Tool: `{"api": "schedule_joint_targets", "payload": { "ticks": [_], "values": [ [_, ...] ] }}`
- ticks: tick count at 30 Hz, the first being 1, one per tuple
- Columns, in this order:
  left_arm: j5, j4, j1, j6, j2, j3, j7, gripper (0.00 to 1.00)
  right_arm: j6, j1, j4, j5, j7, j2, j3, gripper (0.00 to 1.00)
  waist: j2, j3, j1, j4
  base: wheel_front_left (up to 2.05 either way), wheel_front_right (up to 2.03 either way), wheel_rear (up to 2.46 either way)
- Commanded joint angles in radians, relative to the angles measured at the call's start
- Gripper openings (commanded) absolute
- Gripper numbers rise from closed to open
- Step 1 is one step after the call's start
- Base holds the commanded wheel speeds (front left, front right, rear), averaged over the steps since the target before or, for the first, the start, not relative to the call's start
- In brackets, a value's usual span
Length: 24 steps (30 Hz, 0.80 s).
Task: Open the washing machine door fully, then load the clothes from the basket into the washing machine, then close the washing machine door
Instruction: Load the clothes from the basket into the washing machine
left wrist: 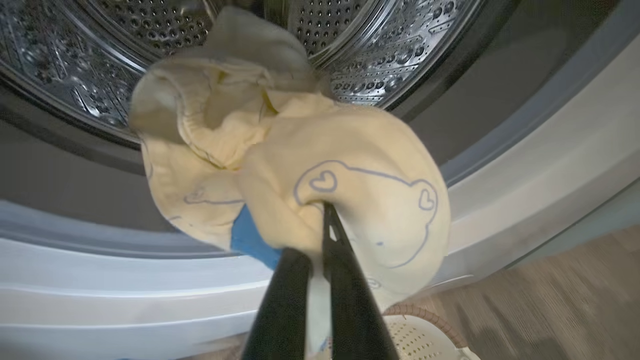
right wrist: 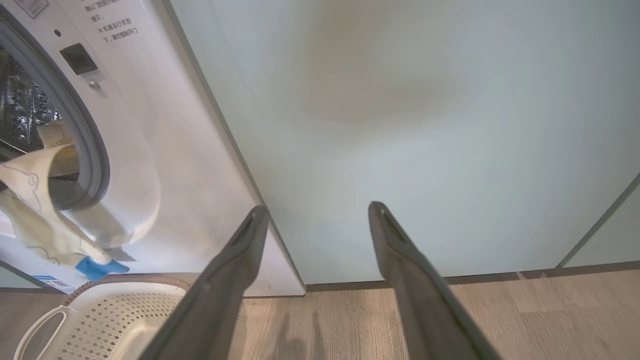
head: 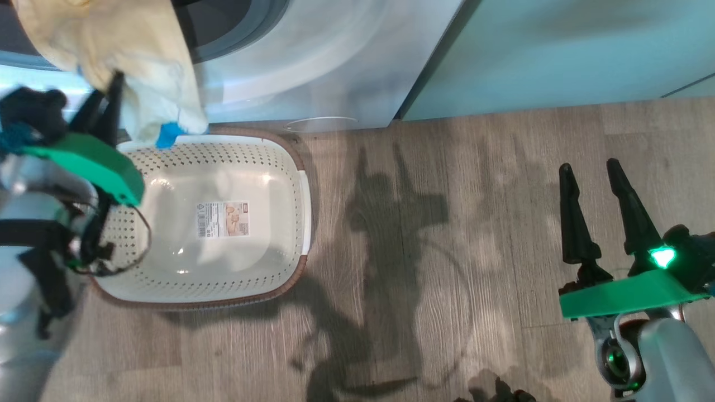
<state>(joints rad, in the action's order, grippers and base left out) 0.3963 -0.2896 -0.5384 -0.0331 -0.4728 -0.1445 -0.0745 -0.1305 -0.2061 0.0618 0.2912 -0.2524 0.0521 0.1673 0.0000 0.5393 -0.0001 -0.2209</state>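
Left gripper (left wrist: 312, 230): clenched on the clothes (left wrist: 300, 165). We see both fingers pinching a fold of the pale yellow fabric beside its blue patch.
Right gripper (head: 589, 166): released, fingers spread, holding nothing. It hangs over the floor (head: 447, 251) in front of the pale green cabinet (head: 558, 50).
Clothes, position: bunched at the mouth of the washing machine (head: 313, 72). The upper folds reach the steel drum (left wrist: 375, 45), while the lower part hangs down the white front toward the basket (head: 251, 139).
Basket: on the floor just below the opening, its floor label in plain sight.
Key relation: the drum lies straight ahead of the left gripper, along its finger line and slightly above. The garment's long axis runs from the drum lip down to the basket rim.
Nearer arm: left; the right is well apart.
Next move, our judgement: we push forward past the grey ring before letting go, or the hanging tail may slide back out.
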Motion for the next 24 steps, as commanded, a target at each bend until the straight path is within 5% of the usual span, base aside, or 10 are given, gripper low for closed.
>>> {"api": "schedule_joint_targets", "payload": {
  "ticks": [1,10,24],
  "values": [
    [-0.005,0.087,-0.005,-0.019,-0.073,0.054,0.033,0.00,0.000,0.012,-0.031,0.000,-0.009,-0.002,0.017,1.00,0.0000,0.000,0.0001,0.000,0.00,0.00,0.00],
    [-0.022,0.328,-0.059,-0.066,-0.216,0.121,0.223,0.00,0.000,-0.011,-0.029,0.032,-0.009,-0.002,0.047,1.00,0.0000,0.021,0.0001,-0.038,0.00,0.00,0.00],
    [-0.045,0.105,-0.355,-0.018,-0.348,0.107,0.366,0.00,0.000,-0.048,-0.023,0.096,-0.009,-0.002,0.092,1.00,0.0000,0.081,0.0001,-0.145,0.00,0.00,0.00]
  ]
}}
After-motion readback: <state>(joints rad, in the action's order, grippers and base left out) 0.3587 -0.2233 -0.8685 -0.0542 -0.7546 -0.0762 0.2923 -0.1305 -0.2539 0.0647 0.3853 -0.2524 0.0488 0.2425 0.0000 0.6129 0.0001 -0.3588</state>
